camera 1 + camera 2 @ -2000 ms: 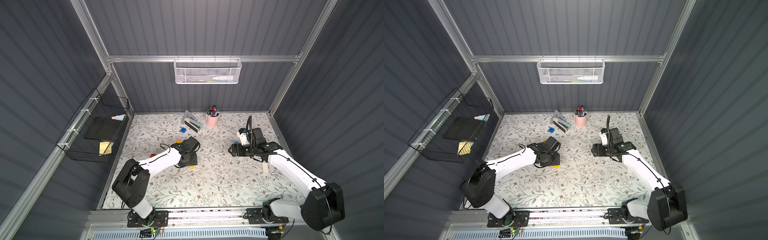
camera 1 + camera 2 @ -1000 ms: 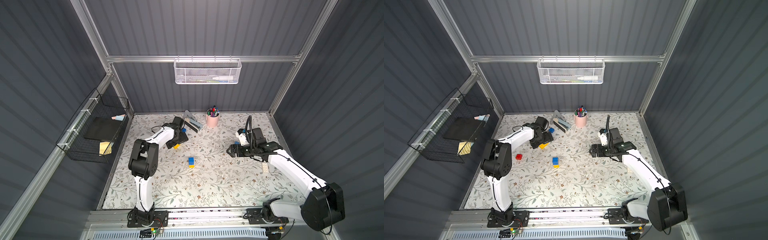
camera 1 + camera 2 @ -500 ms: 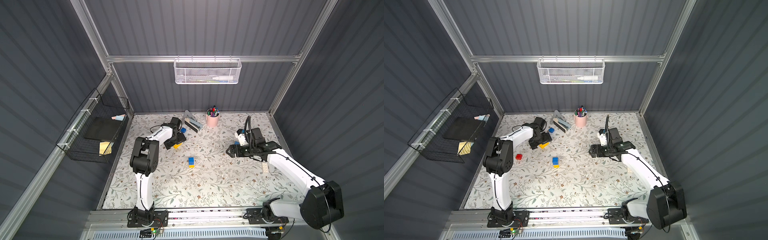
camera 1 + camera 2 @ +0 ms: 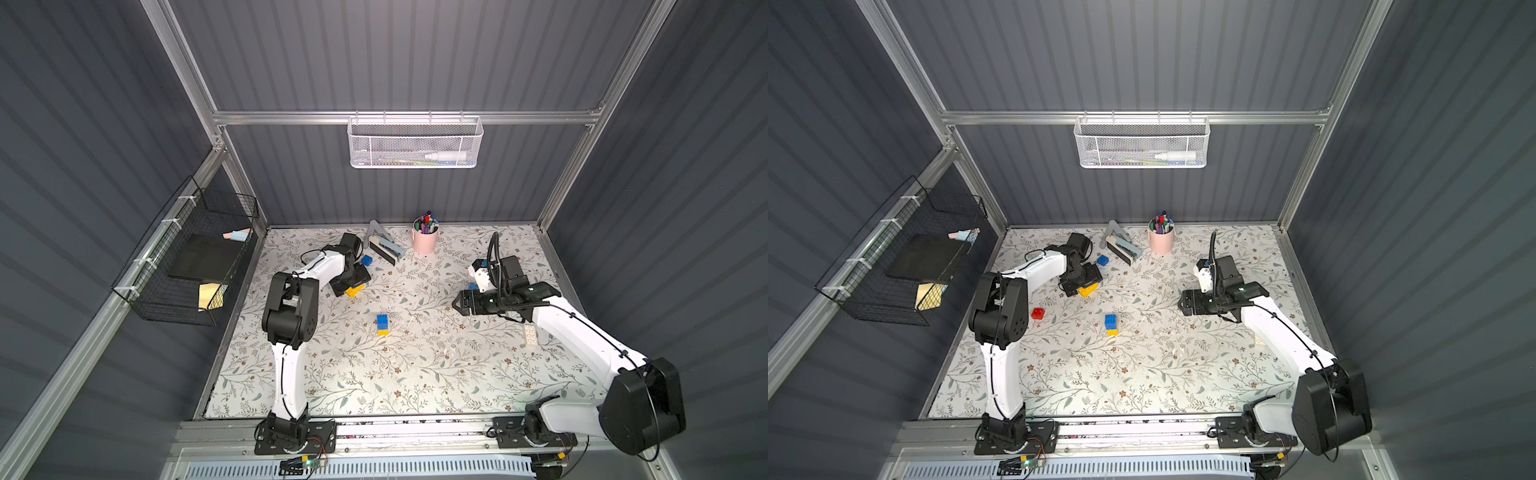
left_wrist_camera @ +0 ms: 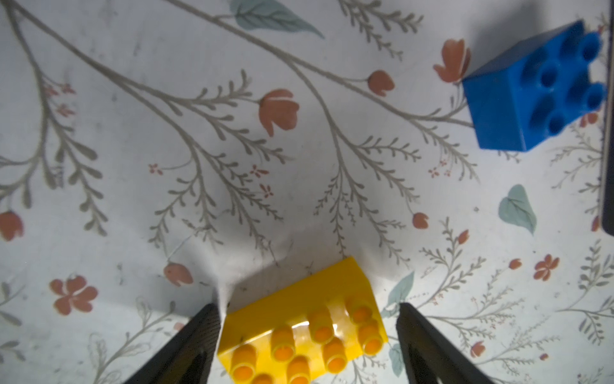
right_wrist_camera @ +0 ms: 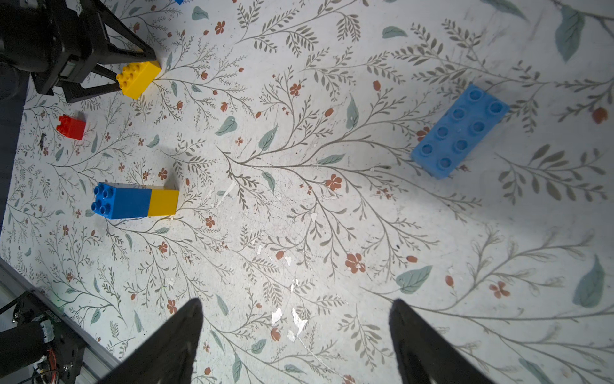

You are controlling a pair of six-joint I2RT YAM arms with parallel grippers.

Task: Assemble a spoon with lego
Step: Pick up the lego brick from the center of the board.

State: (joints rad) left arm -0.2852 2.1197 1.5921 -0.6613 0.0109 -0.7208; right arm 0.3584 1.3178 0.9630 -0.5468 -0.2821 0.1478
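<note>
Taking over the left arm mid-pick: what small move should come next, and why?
Probably close the left gripper: the yellow brick lies between its open jaws, a gap showing on one side, so it is not gripped yet.

Lab enclosure: aluminium frame [image 4: 399, 117], grey ribbed walls [image 4: 374, 54].

You have no text, number or brand to read in any view. The yellow brick [image 5: 300, 327] and the blue brick [image 5: 518, 109] show plain studs, too soft for any lettering. The white bottle [image 4: 446, 156] in the wire basket [image 4: 361, 141] and the pens [image 4: 426, 218] in the pink cup [image 4: 425, 245] may carry print, but both are too small to tell.
</note>
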